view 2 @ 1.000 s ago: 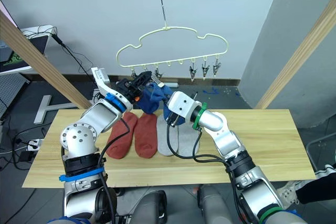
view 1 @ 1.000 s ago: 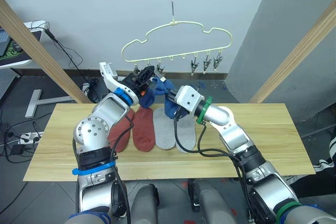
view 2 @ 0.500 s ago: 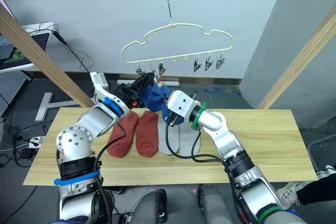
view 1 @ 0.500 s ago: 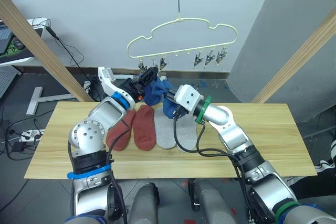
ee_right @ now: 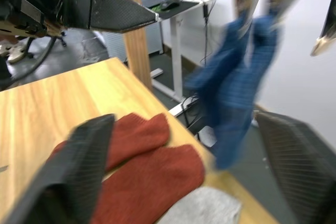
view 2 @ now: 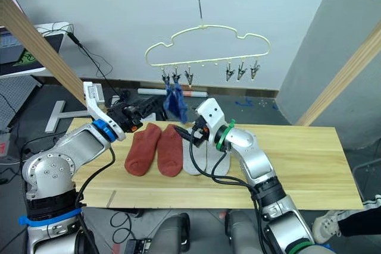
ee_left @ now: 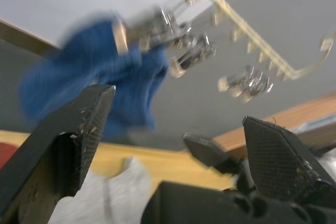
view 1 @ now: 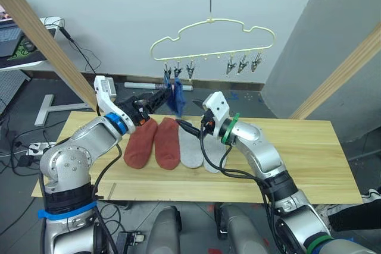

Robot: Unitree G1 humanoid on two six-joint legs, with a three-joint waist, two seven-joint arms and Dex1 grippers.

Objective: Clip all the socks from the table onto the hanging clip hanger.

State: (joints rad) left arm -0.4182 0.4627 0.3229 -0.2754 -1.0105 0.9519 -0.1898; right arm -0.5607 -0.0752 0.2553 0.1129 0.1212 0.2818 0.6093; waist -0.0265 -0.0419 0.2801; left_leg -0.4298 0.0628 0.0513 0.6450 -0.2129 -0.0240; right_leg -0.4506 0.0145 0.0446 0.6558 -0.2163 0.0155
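I am seeing the left gripper (view 1: 159, 97) hanging with its fingers spread apart and holding nothing, just left of the blue socks (view 1: 174, 95). Those blue socks are dangling from the leftmost clips of the pale-yellow clip hanger (view 1: 212, 44), above the back edge of the table (view 1: 309, 153). Below them, two rust-red socks (view 1: 153, 143) are lying side by side on the wood, with two light grey socks (view 1: 199, 149) touching them on the right. The right gripper (view 1: 186, 128) is hovering over the grey pair, its fingers also parted and empty. The remaining clips further right along the bar are hanging bare.
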